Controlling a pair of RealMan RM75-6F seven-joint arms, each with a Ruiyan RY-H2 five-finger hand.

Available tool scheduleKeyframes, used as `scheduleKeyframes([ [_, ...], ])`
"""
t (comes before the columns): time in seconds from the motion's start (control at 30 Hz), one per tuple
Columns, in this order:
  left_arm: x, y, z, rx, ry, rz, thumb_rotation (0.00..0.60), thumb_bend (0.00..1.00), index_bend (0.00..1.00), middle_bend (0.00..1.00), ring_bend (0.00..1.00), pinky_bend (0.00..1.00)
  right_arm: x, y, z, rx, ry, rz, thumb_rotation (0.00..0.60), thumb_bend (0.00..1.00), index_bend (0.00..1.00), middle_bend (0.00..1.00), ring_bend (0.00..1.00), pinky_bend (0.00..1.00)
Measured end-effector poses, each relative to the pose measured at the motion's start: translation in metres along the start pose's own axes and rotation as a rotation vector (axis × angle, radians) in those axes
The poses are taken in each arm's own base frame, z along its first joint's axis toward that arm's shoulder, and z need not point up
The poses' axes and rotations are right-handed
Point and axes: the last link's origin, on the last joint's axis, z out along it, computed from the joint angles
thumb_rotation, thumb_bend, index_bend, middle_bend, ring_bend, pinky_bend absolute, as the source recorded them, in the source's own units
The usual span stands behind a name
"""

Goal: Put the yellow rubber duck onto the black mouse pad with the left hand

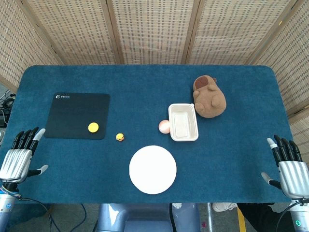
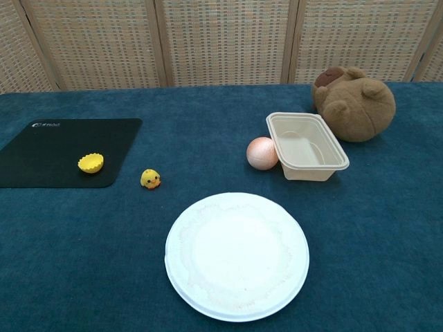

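Observation:
The small yellow rubber duck (image 1: pixel 120 137) (image 2: pixel 150 179) stands on the blue tablecloth, just right of the black mouse pad (image 1: pixel 72 108) (image 2: pixel 48 142). A yellow fluted cup (image 1: pixel 93 127) (image 2: pixel 91 162) lies on the pad near its front right corner. My left hand (image 1: pixel 19 154) hovers at the table's front left edge with fingers spread, holding nothing, well left of the duck. My right hand (image 1: pixel 289 162) hangs at the front right edge, fingers apart and empty. Neither hand shows in the chest view.
A white paper plate (image 1: pixel 152 169) (image 2: pixel 237 254) lies at the front middle. Behind it sit a pink ball (image 1: pixel 164 126) (image 2: pixel 262 153), a beige rectangular tray (image 1: pixel 183 135) (image 2: pixel 325 166) and a brown plush toy (image 1: pixel 209 97) (image 2: pixel 354 102). Woven screens stand behind the table.

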Motion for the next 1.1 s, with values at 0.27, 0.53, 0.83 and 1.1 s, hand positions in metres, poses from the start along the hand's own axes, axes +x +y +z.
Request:
scheduleKeyframes([
  [0.27, -0.004, 0.002, 0.002, -0.025, 0.000, -0.001, 0.600, 0.12, 0.00, 0.00, 0.00, 0.00, 0.001, 0.000, 0.000, -0.005, 0.002, 0.018, 0.600, 0.00, 0.05, 0.00, 0.00, 0.00],
  [0.53, -0.015, 0.028, 0.039, -0.146, -0.035, 0.012, 0.600, 0.12, 0.00, 0.00, 0.00, 0.00, -0.001, 0.002, 0.002, -0.008, -0.020, 0.031, 0.600, 0.00, 0.05, 0.00, 0.00, 0.00],
  [0.83, -0.030, 0.090, 0.120, -0.303, -0.154, 0.076, 0.600, 0.18, 0.22, 0.00, 0.00, 0.00, -0.003, 0.007, 0.007, -0.037, -0.024, 0.023, 0.600, 0.00, 0.06, 0.00, 0.00, 0.00],
  [1.1, -0.060, 0.149, 0.187, -0.369, -0.224, 0.158, 0.600, 0.21, 0.31, 0.00, 0.00, 0.00, -0.008, 0.011, 0.013, -0.059, -0.031, 0.022, 0.600, 0.00, 0.06, 0.00, 0.00, 0.00],
])
